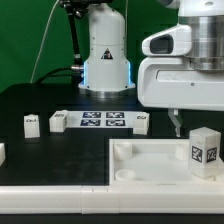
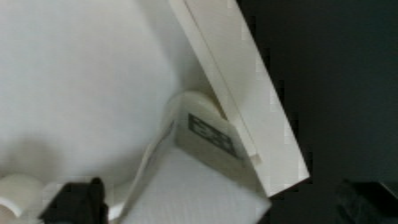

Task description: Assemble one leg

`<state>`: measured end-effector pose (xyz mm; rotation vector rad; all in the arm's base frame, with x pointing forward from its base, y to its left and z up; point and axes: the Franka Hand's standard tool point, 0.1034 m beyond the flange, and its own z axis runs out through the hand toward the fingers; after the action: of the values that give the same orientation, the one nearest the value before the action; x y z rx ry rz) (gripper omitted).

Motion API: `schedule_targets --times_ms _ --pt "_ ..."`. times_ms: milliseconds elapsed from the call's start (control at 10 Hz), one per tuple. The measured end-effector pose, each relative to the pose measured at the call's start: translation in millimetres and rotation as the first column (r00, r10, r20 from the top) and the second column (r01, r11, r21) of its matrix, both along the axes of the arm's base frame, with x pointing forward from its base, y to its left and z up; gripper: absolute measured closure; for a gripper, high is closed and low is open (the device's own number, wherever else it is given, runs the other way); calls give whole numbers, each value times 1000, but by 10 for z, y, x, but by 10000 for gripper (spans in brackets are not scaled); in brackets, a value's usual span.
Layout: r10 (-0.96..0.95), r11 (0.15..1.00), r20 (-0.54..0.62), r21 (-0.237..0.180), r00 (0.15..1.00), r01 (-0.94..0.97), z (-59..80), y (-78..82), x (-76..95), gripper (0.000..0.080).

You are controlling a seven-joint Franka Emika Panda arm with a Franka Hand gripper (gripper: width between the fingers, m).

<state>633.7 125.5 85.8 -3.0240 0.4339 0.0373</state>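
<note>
A small white leg (image 1: 205, 150) with a black-and-white tag stands upright on the large white tray-like piece (image 1: 140, 172), near its end on the exterior view's right. My gripper (image 1: 176, 124) hangs just above that piece, over the leg. In the wrist view the leg (image 2: 210, 135) shows beside the tray's raised rim (image 2: 231, 70). Two dark fingertips show at the frame edge. The jaws stand apart with the leg's top between them.
The marker board (image 1: 101, 121) lies at mid-table before the robot base (image 1: 105, 60). Small white tagged blocks lie beside it (image 1: 31, 123), (image 1: 58, 120), (image 1: 141, 121). Another white piece (image 1: 2, 152) shows at the exterior view's left edge.
</note>
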Motion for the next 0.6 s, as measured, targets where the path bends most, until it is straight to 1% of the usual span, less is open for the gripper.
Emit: schedule_targets --times_ms 200,300,600 --pt "217 976 22 -1 976 -217 0 -2 3 151" --pt "260 966 30 0 965 -260 -8 -9 4 151" --pt "522 853 55 -10 851 -522 -35 -37 -13 151"
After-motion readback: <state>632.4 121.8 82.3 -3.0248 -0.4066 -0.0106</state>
